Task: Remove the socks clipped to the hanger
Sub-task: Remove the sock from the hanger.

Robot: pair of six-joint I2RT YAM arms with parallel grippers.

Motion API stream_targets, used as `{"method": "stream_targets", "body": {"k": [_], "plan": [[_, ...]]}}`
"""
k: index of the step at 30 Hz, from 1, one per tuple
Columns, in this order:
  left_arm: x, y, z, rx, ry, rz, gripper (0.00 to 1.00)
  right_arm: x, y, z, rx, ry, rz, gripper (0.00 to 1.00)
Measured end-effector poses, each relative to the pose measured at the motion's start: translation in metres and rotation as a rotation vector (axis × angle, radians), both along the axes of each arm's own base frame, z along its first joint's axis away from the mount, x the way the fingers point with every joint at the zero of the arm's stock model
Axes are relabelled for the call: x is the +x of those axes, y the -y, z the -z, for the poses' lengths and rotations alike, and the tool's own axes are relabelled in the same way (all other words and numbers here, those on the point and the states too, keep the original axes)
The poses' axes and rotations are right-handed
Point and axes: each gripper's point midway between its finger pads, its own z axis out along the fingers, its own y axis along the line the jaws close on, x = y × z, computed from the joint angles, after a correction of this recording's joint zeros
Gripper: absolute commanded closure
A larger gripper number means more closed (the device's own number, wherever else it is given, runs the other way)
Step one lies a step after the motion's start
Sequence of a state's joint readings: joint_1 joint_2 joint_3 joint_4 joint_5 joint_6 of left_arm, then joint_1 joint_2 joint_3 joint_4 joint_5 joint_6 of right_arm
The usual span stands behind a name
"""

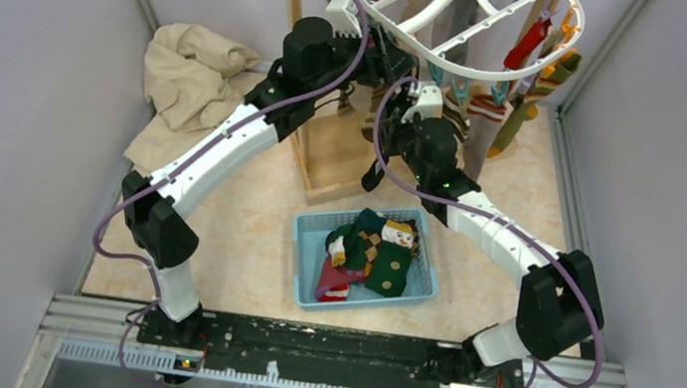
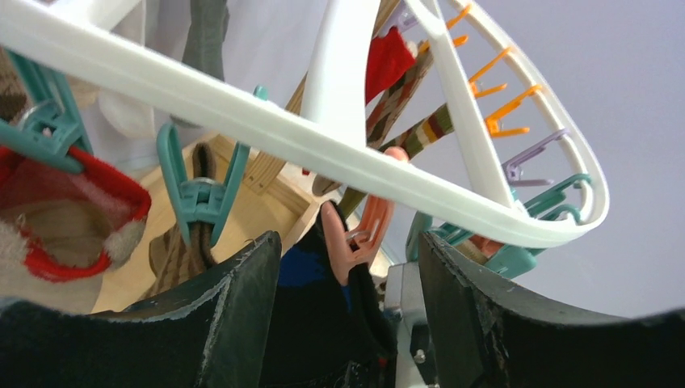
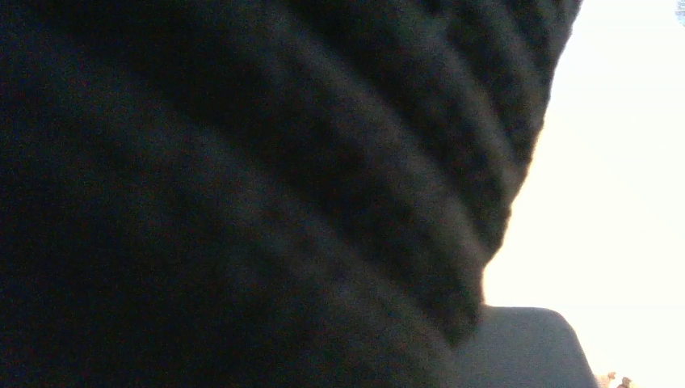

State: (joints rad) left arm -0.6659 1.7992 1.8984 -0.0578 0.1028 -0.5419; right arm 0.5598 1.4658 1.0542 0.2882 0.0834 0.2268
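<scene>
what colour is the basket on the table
The basket is light blue, clearest in the top external view.

There is one white plastic oval hanger and one light wooden stand, both at the table's far edge. At least four soft patterned socks hang toward the far right corner, with others hidden. One blue plastic basket toward the near edge holds roughly four heaped socks. One crumpled beige cloth lies in the far left corner. There are two white-and-black robot arms.

Overhead view; left wrist beneath hanger
</scene>
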Motion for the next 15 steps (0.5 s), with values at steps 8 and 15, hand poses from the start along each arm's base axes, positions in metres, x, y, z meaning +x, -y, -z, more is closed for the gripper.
{"method": "stream_targets", "body": {"k": [8,15], "plan": [[0.011,0.01,0.0,-0.036,0.024,0.002,0.31,-0.001,0.0,0.002,-0.026,0.004,-0.003,1.0],[0.025,0.022,0.024,-0.018,-0.015,0.003,0.31,-0.003,-0.002,0.006,-0.06,0.004,-0.001,1.0]]}}
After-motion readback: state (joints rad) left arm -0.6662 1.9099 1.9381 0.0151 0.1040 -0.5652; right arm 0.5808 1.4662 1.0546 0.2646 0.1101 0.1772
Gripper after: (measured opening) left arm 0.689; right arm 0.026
